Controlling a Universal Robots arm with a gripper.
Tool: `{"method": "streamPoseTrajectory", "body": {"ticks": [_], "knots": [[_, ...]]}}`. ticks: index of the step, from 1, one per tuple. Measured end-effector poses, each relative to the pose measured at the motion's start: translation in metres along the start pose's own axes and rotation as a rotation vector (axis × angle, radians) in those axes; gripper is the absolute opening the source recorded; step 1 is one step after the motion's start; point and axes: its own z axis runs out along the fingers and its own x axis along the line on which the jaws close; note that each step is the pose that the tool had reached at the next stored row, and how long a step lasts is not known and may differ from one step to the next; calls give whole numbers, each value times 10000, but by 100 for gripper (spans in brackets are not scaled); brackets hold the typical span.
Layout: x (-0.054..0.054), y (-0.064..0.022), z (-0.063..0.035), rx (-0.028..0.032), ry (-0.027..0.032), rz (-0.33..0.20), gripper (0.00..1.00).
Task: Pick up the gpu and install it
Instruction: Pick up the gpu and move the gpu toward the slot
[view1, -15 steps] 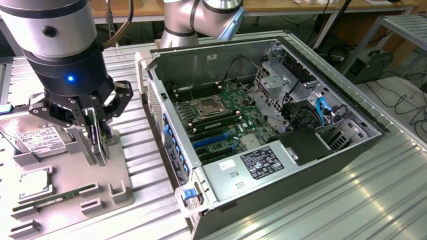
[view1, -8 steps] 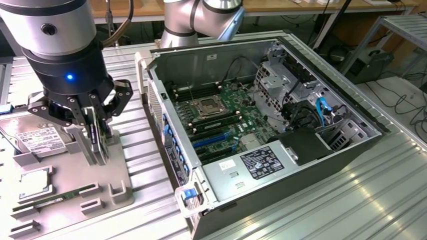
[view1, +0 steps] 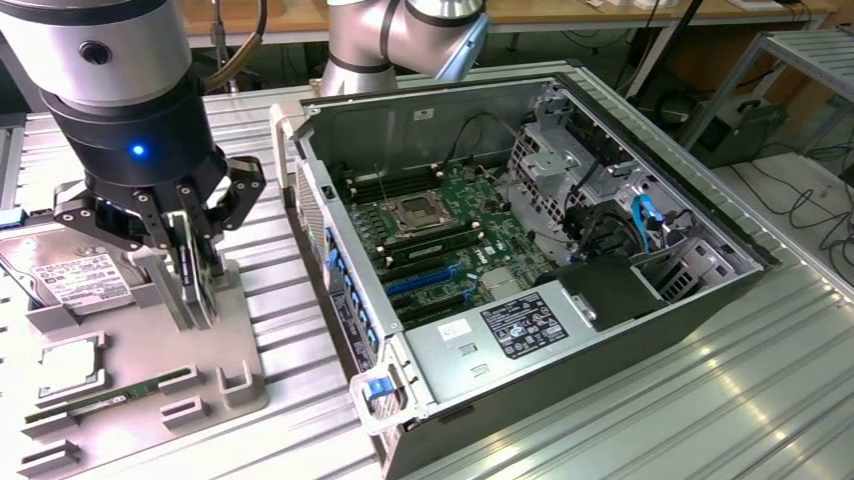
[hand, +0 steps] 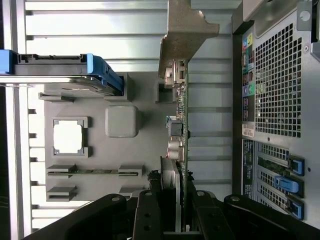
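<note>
The gpu (view1: 200, 300) shows as a thin dark slab standing upright, edge-on, over the grey parts tray (view1: 134, 350) on the exterior view's left. My gripper (view1: 191, 262) comes down on it from above, a finger on each flat side, shut on the card. In the wrist view the gpu (hand: 183, 135) runs away from my gripper (hand: 177, 210) as a narrow green edge with connectors, ending in its silver bracket (hand: 186, 35). I cannot tell whether its lower edge still rests in the tray's holder.
The open computer case (view1: 747, 250) lies on the exterior view's right, with the motherboard (view1: 441, 230) and blue slots (view1: 427, 280) exposed. The tray also holds a hard drive (view1: 74, 280), a processor (view1: 67, 365) and a RAM stick (view1: 114, 395). The case's vented back (hand: 277, 90) is close beside the card.
</note>
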Motion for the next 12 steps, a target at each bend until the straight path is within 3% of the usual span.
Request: {"method": "streamPoseTrajectory", "body": {"ticks": [12], "knots": [[0,2,-49,0,0,0,28]]}}
